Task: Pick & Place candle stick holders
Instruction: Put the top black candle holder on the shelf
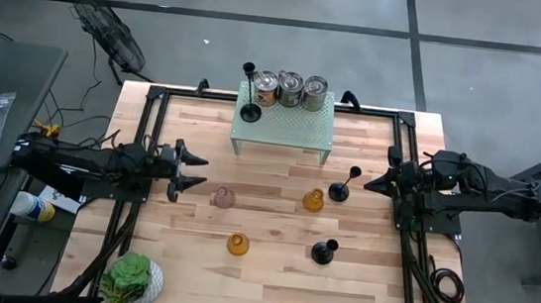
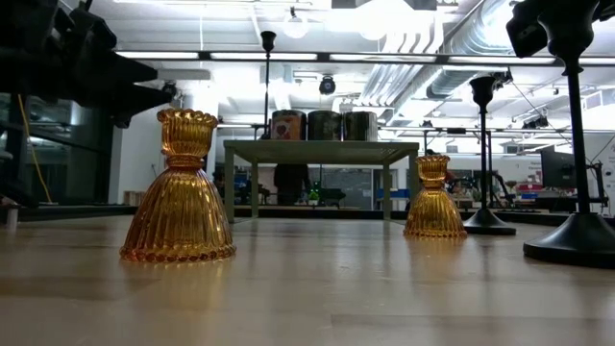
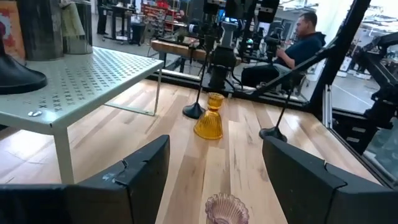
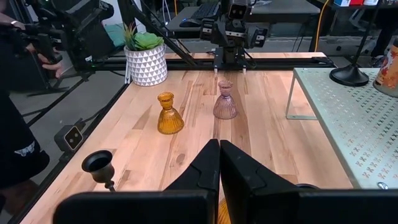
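Note:
Six candle stick holders show. One black holder (image 1: 251, 110) stands on the green rack (image 1: 293, 126). Two black holders (image 1: 339, 190) (image 1: 324, 251), two amber glass ones (image 1: 314, 200) (image 1: 237, 244) and a pink glass one (image 1: 223, 198) stand on the table. My left gripper (image 1: 194, 172) is open and level at the table's left, just short of the pink holder (image 3: 227, 208). My right gripper (image 1: 371, 184) is shut and empty at the table's right, beside the farther black holder.
Three tin cans (image 1: 290, 90) stand on the rack at the table's far middle. A potted plant (image 1: 132, 279) stands at the near left corner. A black frame (image 1: 156, 101) runs along the table's edges. A person (image 3: 298, 43) sits beyond the table's right side.

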